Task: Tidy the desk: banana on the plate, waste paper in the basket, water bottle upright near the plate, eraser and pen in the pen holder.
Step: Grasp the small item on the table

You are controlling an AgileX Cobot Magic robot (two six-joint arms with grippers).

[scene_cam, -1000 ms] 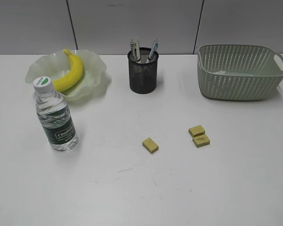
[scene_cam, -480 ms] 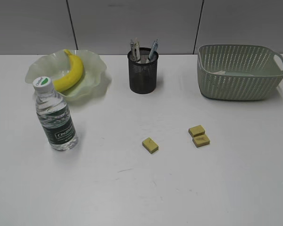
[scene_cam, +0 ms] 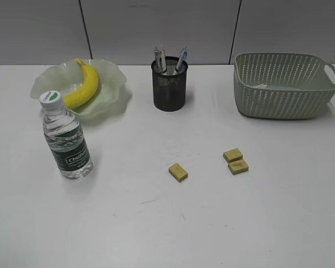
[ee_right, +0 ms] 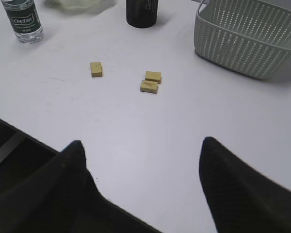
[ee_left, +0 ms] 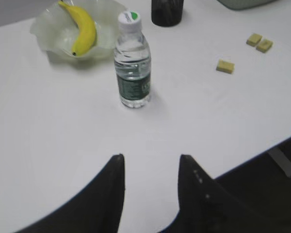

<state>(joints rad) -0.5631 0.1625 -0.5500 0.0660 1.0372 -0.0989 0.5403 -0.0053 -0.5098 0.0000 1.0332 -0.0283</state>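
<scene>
the banana lies in the plate, the water bottle upright just in front. pens poke from the pen holder; three erasers stay on the desk. the basket hides most of its contents; something pale shows inside. left gripper stands narrowly apart, empty; right gripper wide, empty.

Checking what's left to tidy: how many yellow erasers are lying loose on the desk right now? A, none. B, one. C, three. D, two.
C: one eraser lies alone near the middle, and a touching pair of erasers lies to its right on the desk.
</scene>
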